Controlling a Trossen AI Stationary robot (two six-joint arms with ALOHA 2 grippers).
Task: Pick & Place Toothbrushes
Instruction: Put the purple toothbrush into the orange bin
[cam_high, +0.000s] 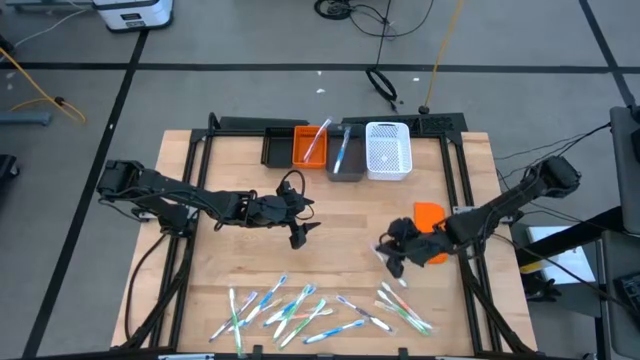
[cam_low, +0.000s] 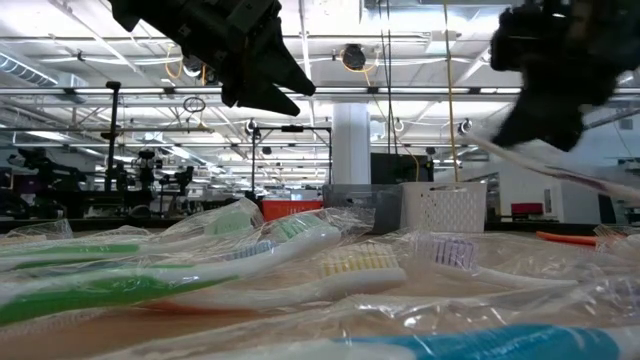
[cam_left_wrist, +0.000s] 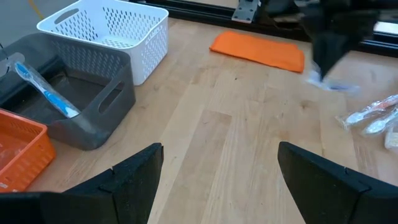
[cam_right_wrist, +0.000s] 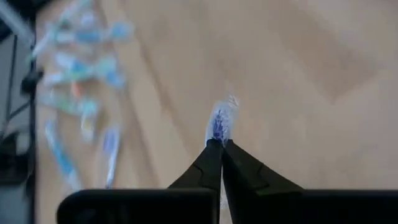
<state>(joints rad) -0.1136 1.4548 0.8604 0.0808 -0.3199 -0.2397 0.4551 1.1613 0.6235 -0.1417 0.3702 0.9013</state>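
Note:
Several wrapped toothbrushes lie in two loose heaps near the table's front edge, the second heap further right. My right gripper hovers just behind the right heap, shut on one wrapped toothbrush with blue bristles. My left gripper hangs open over the table's middle, nothing between its fingers. At the far edge, the orange bin and the grey bin each hold a toothbrush. My right gripper pinches the wrapped toothbrush between its two fingertips, and the blue-bristled end sticks out just past them. The fingers slant downward. The toothbrush is lifted clear of the table, and its length trails slanting below the gripper.
A black tray and a white basket flank the two bins along the far edge. A flat orange cloth lies beside my right arm. Bare wood stretches between the bins and the heaps.

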